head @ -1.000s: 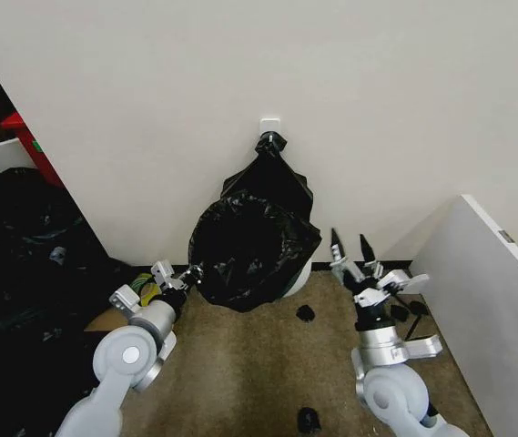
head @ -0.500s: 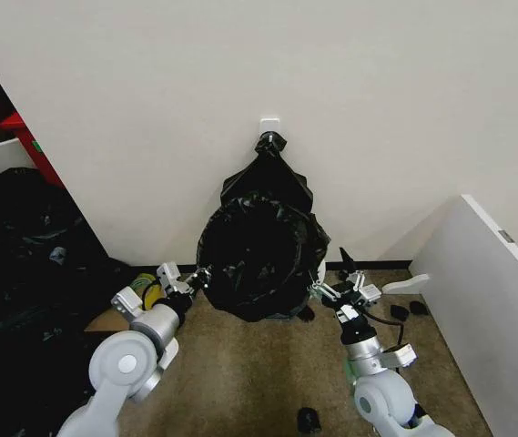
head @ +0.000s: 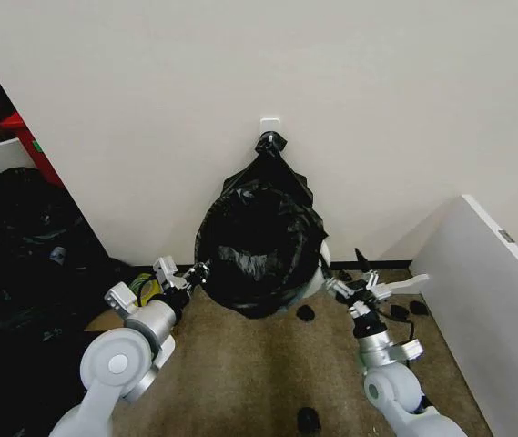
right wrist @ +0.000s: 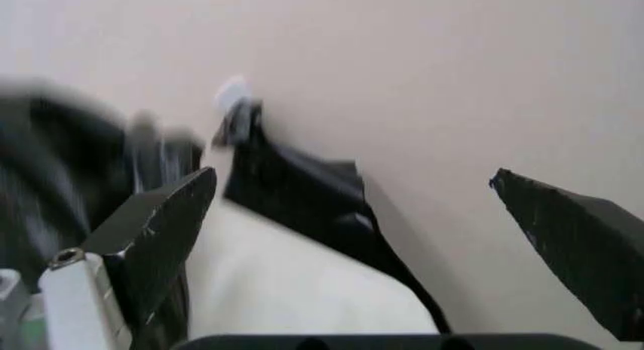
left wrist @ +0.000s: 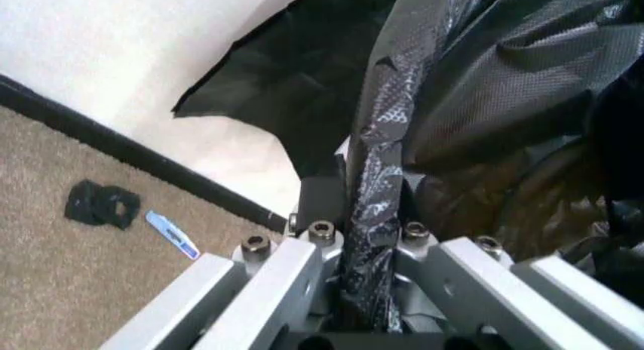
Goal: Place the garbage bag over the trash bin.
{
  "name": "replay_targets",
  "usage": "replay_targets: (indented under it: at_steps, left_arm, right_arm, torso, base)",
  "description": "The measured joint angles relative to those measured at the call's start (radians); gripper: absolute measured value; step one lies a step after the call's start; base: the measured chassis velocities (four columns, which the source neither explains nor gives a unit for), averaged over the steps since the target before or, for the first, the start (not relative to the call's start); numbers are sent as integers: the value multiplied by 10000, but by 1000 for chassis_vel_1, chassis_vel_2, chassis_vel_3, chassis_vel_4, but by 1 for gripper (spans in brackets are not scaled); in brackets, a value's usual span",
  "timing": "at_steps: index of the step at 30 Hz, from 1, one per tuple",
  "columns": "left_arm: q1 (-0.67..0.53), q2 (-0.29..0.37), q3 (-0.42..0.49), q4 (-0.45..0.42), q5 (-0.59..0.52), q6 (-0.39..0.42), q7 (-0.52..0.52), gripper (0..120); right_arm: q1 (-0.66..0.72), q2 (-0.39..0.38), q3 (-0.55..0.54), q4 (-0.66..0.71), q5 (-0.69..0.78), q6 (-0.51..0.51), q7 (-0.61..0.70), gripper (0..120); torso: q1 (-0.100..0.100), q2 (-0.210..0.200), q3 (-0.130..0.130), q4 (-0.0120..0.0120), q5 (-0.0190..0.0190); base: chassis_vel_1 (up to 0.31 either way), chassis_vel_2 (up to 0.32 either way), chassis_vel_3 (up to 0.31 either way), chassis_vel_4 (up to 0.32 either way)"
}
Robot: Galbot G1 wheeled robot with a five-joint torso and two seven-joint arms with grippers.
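Black plastic of the garbage bag (head: 257, 246) billowed wide, crinkled and glossy, over the off-white trash bin (head: 317, 273) against the wall. Left end effector (head: 195, 272) was clamped on the bag's edge; right end effector (head: 348, 279) hung spread apart beside the bin.

garbage bag (head: 259, 246): thin black plastic, crinkled, slightly glossy
trash bin (head: 318, 273): smooth off-white plastic
left gripper (left wrist: 352, 248): bare brushed metal with bolts
floor (head: 240, 382): brown carpet, rough
wall (head: 240, 73): matt, pale
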Motion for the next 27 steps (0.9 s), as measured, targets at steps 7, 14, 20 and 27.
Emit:
replay_targets:
  at_steps: [7,14,20,27]
  left_arm:
    - [29,-47,286,195,808,-574,257,0]
    - [356,28,940,970,4780,-3232,2083,0]
    - [371,-65,1272,1620,6705,-4636,3124,0]
    - [369,-89,1669,1997,7513,-5262,3350,0]
  right_arm:
    - [-267,-68,81,1111,1257,-212,765,100]
    - [-1014,-163,-500,2600,-2248,-651,1282,100]
    - [-1414,-848,-1064,2703,-6772,-1910,2117,98]
    - [-1060,-1794,-1486,3137,-7078,-3320,3184,76]
  torso:
    - [0,0,0,-1,-1]
    - [0,0,0,2,-1]
    - [0,0,0,0,2]
    - [0,0,0,0,0]
  base:
    - [0,0,0,0]
    - [0,0,0,0]
    - [0,0,0,0]
    - [0,0,0,0]
